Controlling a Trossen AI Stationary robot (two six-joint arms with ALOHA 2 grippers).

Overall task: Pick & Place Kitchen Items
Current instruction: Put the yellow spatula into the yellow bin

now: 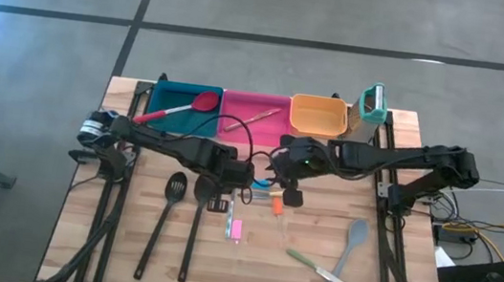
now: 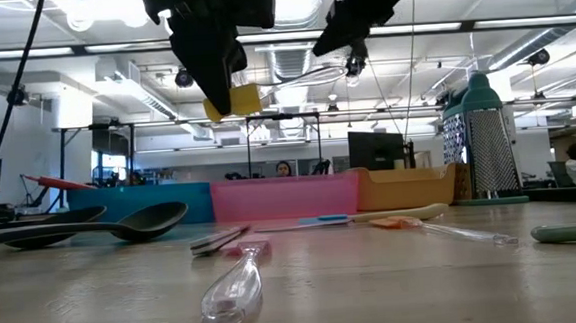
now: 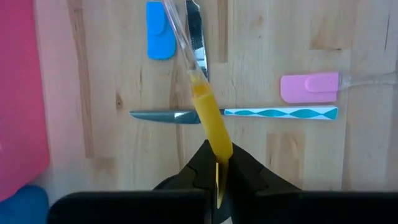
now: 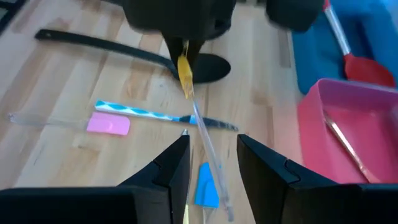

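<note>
left gripper [image 3: 217,177] clamped on yellow-handled clear plastic utensil [image 3: 208,121], lifted above desk middle | right gripper [image 4: 211,158] fingers parted, just beside its clear end

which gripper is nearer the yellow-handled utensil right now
Left. The left gripper is shut on the yellow-handled utensil, holding it above the table. The right gripper is open, facing its clear end without touching.

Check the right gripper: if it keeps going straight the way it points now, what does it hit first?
Likely the clear end of the yellow-handled utensil held by the left gripper. It runs between the right gripper's open fingers. Beyond it is the left gripper itself; depth is unclear.
</note>
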